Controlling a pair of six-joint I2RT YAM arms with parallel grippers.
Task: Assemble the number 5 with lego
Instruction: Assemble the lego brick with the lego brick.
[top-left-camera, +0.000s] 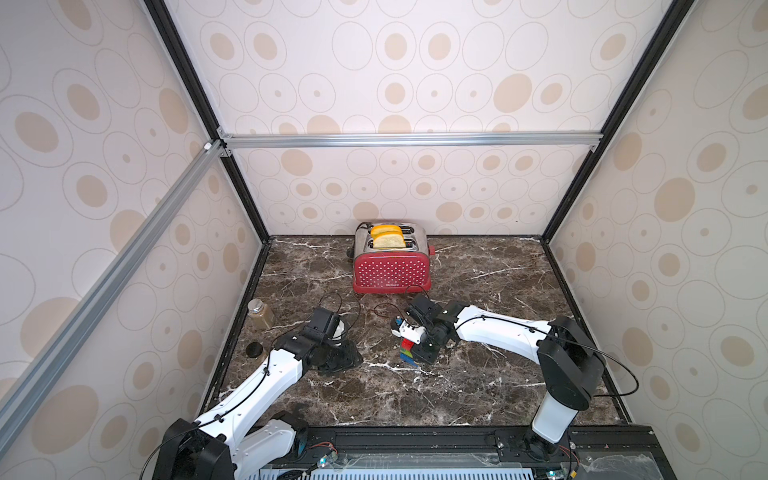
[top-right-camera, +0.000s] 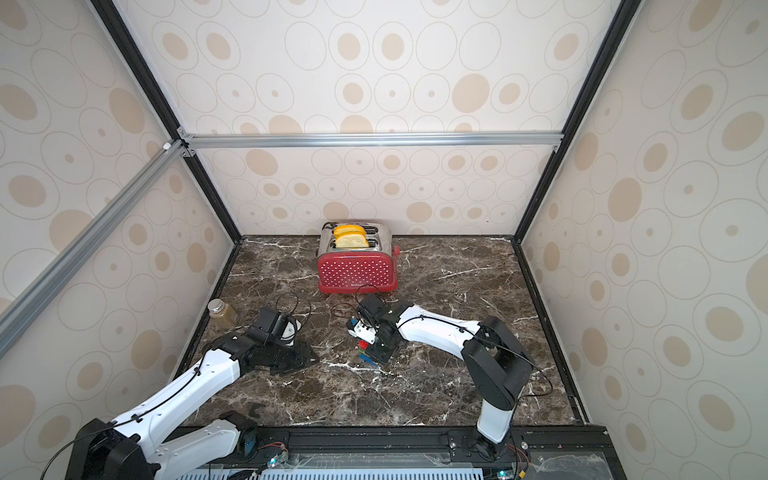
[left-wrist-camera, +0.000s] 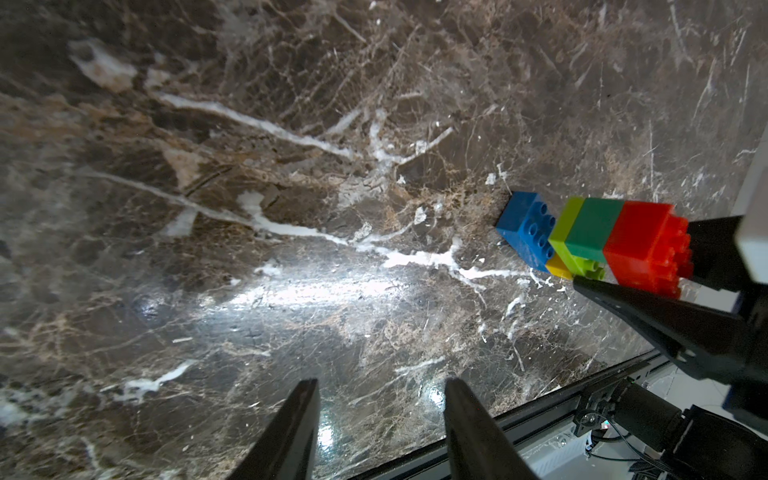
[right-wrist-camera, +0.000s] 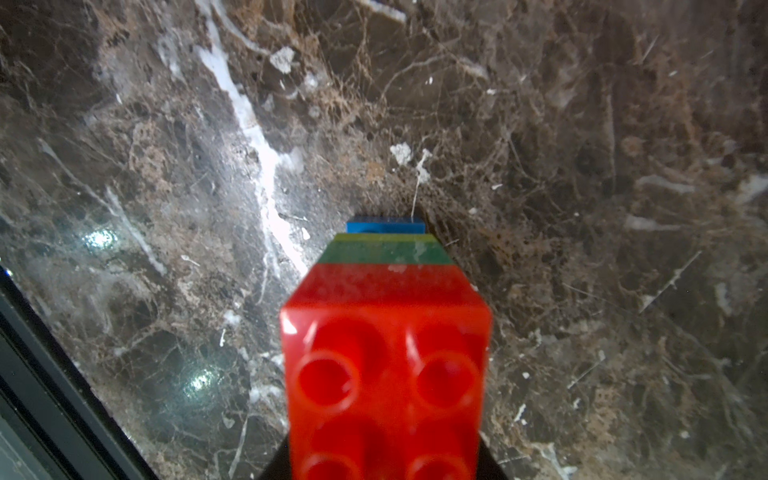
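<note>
Where the right claw (left-wrist-camera: 642, 270) enters at the right edge of the left wrist view, we see its two black fingers (left-wrist-camera: 623, 307) clamped on the red brick (left-wrist-camera: 636, 243), one on each side. From that brick the number 5 (left-wrist-camera: 582, 232) runs away from the claw toward the frame's centre: dark green brick (left-wrist-camera: 594, 226), lime-green brick (left-wrist-camera: 566, 220), a small yellow brick (left-wrist-camera: 557, 269) and last the blue brick (left-wrist-camera: 524, 230), all joined in a stepped stack. The blue end lies at the marble tabletop (left-wrist-camera: 291, 187); we cannot tell whether it touches. In the right wrist view the red studs fill the lower centre, blurred, with the other colours in thin bands above. At the bottom of the left wrist view the left claw (left-wrist-camera: 380, 419) has its fingers spread with only marble between them, well apart from the stack. In both top views the stack sits just below centre, the left claw to its left. Above it at mid-frame stands a red polka-dot toaster (top-left-camera: 392, 268) holding toast (top-left-camera: 388, 239); a jar (top-left-camera: 261, 311) sits at the table's left edge.
</note>
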